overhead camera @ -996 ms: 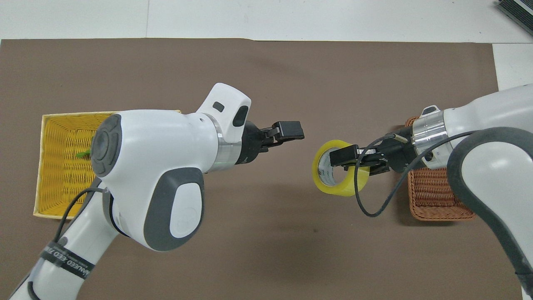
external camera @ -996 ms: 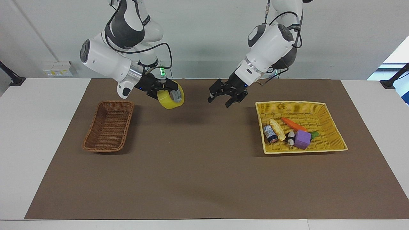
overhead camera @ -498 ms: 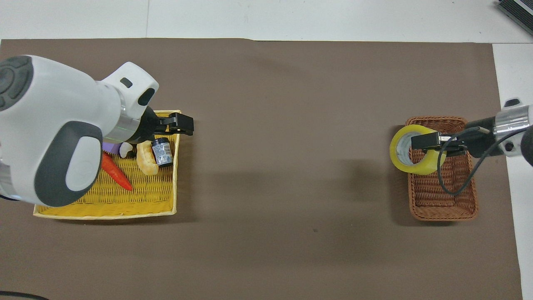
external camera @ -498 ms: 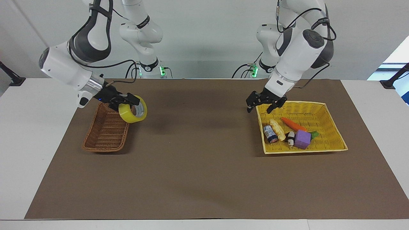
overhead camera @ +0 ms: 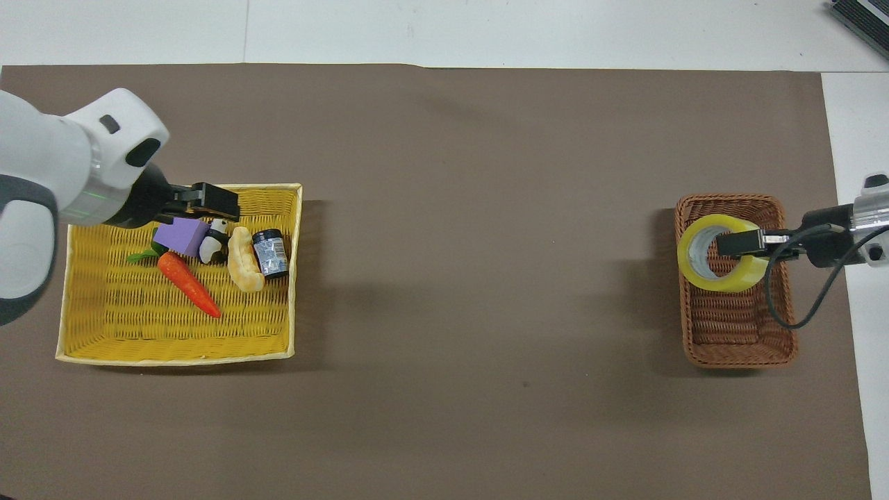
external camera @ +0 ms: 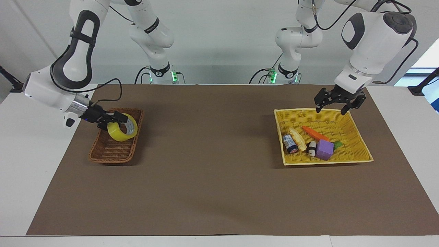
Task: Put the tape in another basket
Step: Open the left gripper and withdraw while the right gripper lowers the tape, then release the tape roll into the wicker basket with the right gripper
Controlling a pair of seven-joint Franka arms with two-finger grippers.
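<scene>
The yellow tape roll [external camera: 118, 136] hangs in my right gripper [external camera: 118, 119], which is shut on its rim. It is held tilted, low over the small dark brown wicker basket [external camera: 109, 159], at the basket's end farther from the robots. I cannot tell if it touches the basket's floor. In the overhead view the tape [overhead camera: 729, 283] and right gripper [overhead camera: 737, 244] lie over the brown basket [overhead camera: 740, 361]. My left gripper [external camera: 330, 108] is open and empty in the air over the yellow basket's [external camera: 343, 152] side farthest from the robots, and shows in the overhead view [overhead camera: 222, 203].
The yellow basket [overhead camera: 173, 340] holds a carrot [external camera: 315, 133], a purple block [external camera: 324, 149], a small can [external camera: 290, 144], a pale yellow piece [external camera: 298, 139] and a small panda figure [external camera: 311, 148]. A brown mat [external camera: 212, 164] covers the table.
My right gripper has carried the tape from mid-table to low over the brown basket. My left gripper has moved aside, open, to the yellow basket's side farthest from the robots.
</scene>
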